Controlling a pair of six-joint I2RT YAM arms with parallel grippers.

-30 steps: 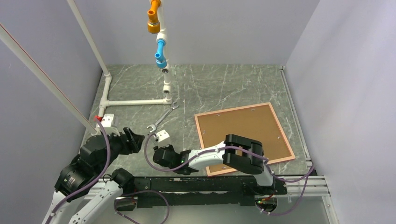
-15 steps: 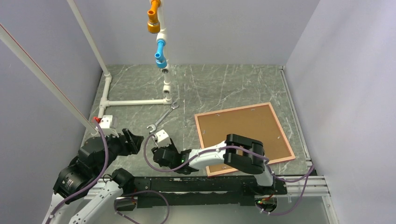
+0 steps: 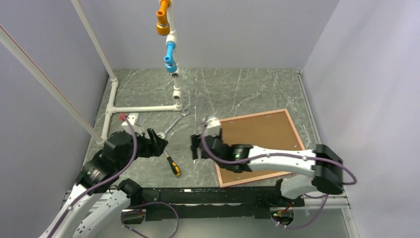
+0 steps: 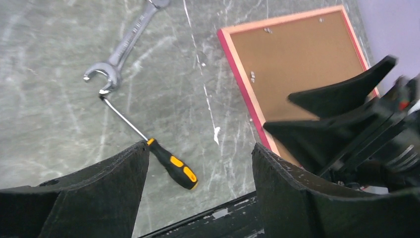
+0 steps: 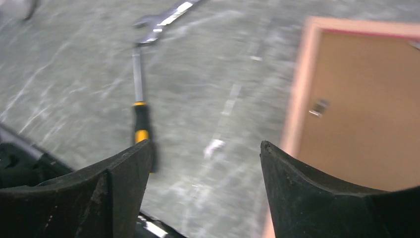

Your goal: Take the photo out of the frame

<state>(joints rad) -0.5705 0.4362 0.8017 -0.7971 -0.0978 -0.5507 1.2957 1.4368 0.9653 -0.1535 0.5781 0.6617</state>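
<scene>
on the grey marbled table [image 3: 237, 89] there is one frame [image 3: 267, 133], one wrench [image 3: 172, 125], one screwdriver [image 3: 173, 165] and one white pipe structure [image 3: 143, 107], which carries one orange fitting [image 3: 162, 22] and one blue fitting [image 3: 170, 53] at the top centre of the overhead view. the frame lies flat at the centre right of that view, a little turned, with its pink-red border around a brown board [image 3: 257, 130]. this board fills it and faces up, so the photo itself is hidden. the frame is the only thing here that holds something, and only the board shows in it. the wrench lies slanted left of the centre, and the screwdriver, with a black and yellow handle, lies below it with its tip next to the wrench's lower end. there are two grippers. the left gripper [image 3: 159, 144] is at the lower left, just beside the wrench's lower end, its fingers apart with nothing between them. the right gripper [image 3: 197, 148] hangs near the left edge of the frame, its fingers also wide apart and empty.
</scene>
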